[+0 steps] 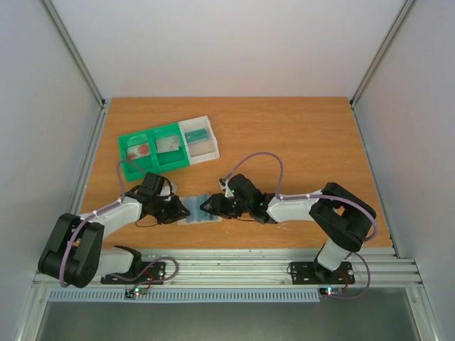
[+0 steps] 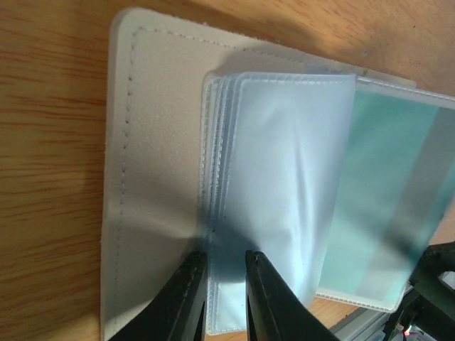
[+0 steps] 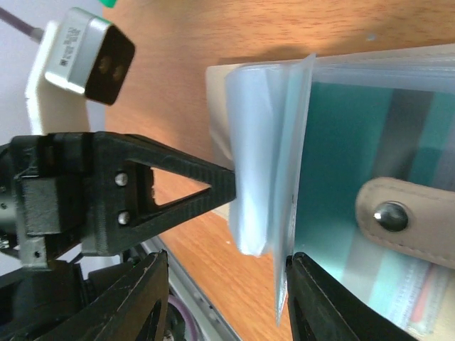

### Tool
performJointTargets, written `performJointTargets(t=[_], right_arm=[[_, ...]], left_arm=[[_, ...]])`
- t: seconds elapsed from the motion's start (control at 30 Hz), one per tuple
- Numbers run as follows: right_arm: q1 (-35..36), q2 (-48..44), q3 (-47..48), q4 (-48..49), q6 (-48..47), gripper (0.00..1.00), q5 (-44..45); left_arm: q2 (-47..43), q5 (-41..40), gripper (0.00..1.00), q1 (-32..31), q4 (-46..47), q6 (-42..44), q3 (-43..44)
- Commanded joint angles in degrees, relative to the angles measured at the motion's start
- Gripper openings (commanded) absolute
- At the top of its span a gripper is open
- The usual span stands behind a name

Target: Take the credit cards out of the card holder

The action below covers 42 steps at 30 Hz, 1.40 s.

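Toward the tabletop's (image 1: 298, 142) near edge, the left gripper (image 2: 225, 260) is pinching the card holder's (image 1: 201, 212) sleeves (image 2: 284, 177); the right gripper (image 3: 227, 273) is gaping half-open. The tray (image 1: 122, 153) is holding cards (image 1: 140, 150); one teal card (image 2: 387, 192) is waiting inside the holder.

**Around my workspace: table, tray, enclosure**

I work over an orange-brown wooden table (image 1: 298, 142) with visible grain. On its far left part lies a plastic tray (image 1: 151, 132) with three compartments side by side, set at a slight angle. The two left compartments are green and the right one is white. White panels close the space: a back wall (image 1: 227, 42) on the far side and one on each side, joined by slanting metal posts (image 1: 75, 53). Along the table's near edge runs a ribbed aluminium rail (image 1: 234, 266).
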Motion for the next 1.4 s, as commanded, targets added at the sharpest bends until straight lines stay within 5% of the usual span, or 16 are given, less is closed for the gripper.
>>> performJointTargets(t=[0.0, 0.4, 0.77, 1.17, 1.37], right_arm=[[0.0, -0.1, 0.3, 4.7, 0.4, 0.47, -2.1], [0.8, 2.6, 3.1, 5.8, 1.3, 0.49, -3.1], [0.7, 5.8, 6.4, 6.8, 1.3, 0.51, -4.3], [0.8, 10.2, 10.2, 9.7, 1.5, 0.54, -5.7], [0.8, 12.7, 13.0, 11.7, 1.9, 0.56, -6.1]], left_arm=[[0.4, -0.2, 0.17, -0.4, 1.4, -0.1, -0.4], [-5.8, -6.8, 0.19, -0.4, -7.2, -2.8, 2.4], [-10.9, -14.2, 0.41, 0.3, -13.8, -5.2, 7.1], [-13.1, -12.9, 0.54, 7.6, -16.8, -4.1, 8.7], [-9.6, -13.6, 0.5, 8.1, -15.8, -3.2, 8.3]])
